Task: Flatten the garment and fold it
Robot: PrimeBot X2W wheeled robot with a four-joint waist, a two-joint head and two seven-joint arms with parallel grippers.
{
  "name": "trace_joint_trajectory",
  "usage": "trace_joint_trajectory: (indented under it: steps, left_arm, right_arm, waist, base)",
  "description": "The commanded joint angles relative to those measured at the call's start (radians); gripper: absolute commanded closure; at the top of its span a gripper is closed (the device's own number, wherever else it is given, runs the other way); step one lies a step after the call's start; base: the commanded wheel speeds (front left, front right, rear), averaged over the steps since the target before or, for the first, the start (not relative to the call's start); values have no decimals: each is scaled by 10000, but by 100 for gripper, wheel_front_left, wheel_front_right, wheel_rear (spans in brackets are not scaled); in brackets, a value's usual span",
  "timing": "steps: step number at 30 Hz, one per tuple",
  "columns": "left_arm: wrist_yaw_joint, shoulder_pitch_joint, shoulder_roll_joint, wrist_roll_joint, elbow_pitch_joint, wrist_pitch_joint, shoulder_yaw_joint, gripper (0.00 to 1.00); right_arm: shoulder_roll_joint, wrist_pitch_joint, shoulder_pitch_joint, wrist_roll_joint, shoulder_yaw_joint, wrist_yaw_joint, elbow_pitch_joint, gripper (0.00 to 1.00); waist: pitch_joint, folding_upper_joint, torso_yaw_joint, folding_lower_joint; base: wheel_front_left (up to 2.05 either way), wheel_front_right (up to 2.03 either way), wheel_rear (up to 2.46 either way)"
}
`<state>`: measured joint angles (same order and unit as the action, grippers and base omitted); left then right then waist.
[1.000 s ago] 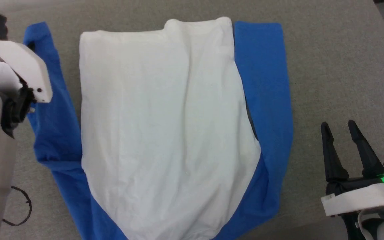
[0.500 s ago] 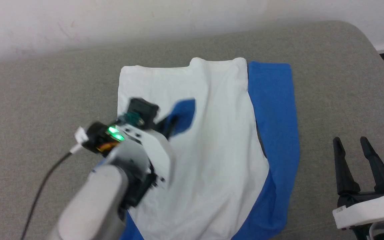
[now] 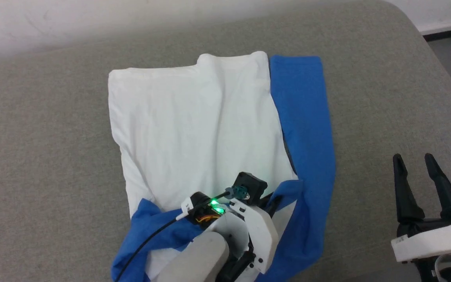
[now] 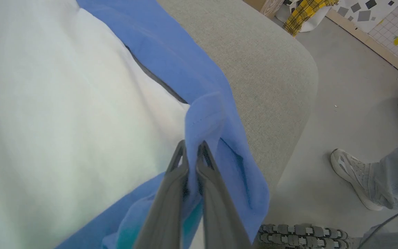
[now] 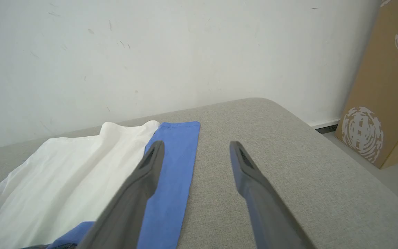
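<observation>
— Grey woven cloth covers the tabletop. How much room is there around the fingers?
— Plenty. The right fingers stand spread and empty over bare cloth, with the rounded tabletop corner beyond their tips. The garment lies near their left, its blue sleeve flat and straight.
— And the left fingers?
— Clenched on a soft blue fold of the garment, held up over the white body. To their right the tabletop edge curves down to the floor, where a person's shoe stands.
— Its long axis?
— It runs away from both sets of tips toward the wall. The wrinkled white panel ends in a straight far edge.
</observation>
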<state>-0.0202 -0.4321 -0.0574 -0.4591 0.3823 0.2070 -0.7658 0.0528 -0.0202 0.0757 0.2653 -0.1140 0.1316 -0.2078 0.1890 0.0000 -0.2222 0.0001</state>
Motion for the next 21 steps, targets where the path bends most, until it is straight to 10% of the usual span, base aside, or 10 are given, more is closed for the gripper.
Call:
trace_joint_trajectory:
  steps: [1,3,4,5,21]
  left_arm:
    - [-59,-151,20,47,159,-130,-58,100]
    - [46,-275,49,-52,680,-397,-278,100]
    - [134,-306,57,-137,858,-496,-403,82]
    - [207,-331,62,-213,963,-621,-544,0]
    - [-529,8,-207,-697,-860,-4596,174,0]
  right_arm:
    - [-26,-48,-140,74,23,-9,37,0]
    - [-26,-91,-201,118,26,-9,144,0]
    - [-26,-114,-213,135,0,-9,204,0]
    - [-26,-132,-223,128,-16,-9,264,0]
    - [-26,-37,-174,-266,-248,-9,445,0]
  waist:
    - [480,0,-403,-1]
    - [609,0,-455,-1]
    - [639,0,-448,-1]
    - [651,0,-438,-1]
    - [-467,0,551,-1]
  base:
    - [0,0,0]
    - [0,0,0]
    - [0,0,0]
    - [0,0,0]
    - [0,0,0]
